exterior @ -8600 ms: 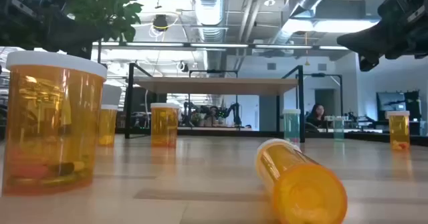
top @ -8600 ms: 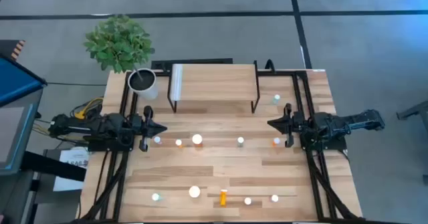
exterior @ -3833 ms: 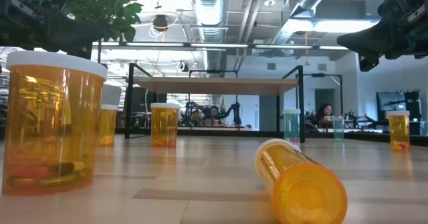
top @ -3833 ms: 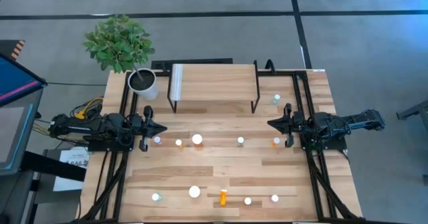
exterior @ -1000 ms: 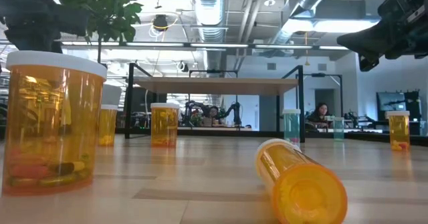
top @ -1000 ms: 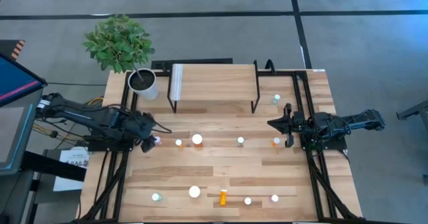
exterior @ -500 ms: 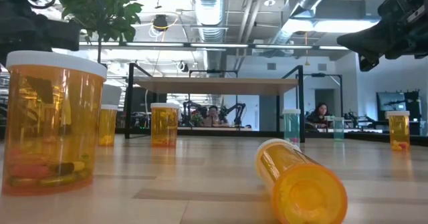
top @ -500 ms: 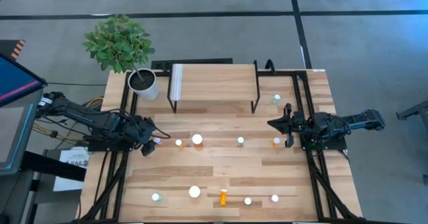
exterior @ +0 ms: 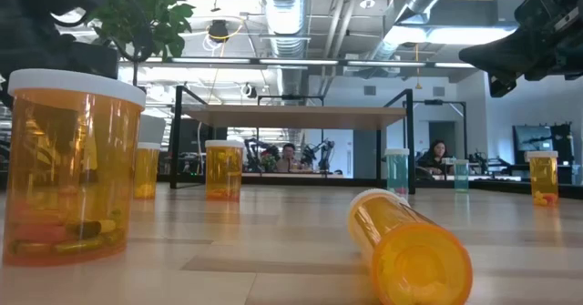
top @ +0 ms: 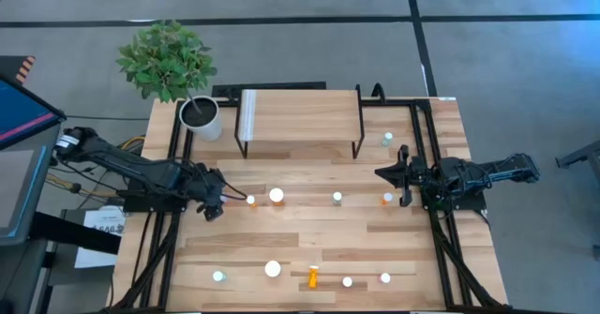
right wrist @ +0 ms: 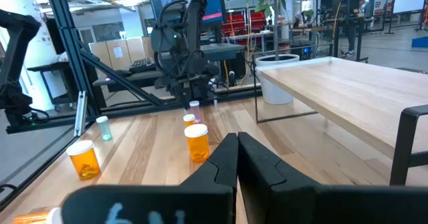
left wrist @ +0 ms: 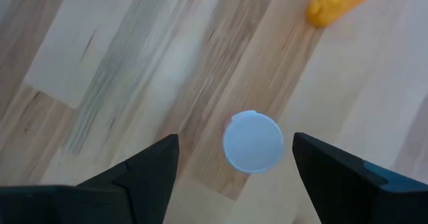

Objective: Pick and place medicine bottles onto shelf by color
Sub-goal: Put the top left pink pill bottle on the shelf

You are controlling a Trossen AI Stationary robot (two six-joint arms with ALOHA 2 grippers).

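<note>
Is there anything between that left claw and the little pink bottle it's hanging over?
Nothing visible. The left gripper hangs over the pink bottle, its fingers open on either side of the cap, with only bare table around it.

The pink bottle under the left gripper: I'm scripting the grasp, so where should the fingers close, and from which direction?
Come straight down from above. The pink bottle stands upright, its round pale cap facing the left gripper, whose fingers are open on either side of it. Close on the round body just under the cap; the orange bottle nearby stands clear.
</note>
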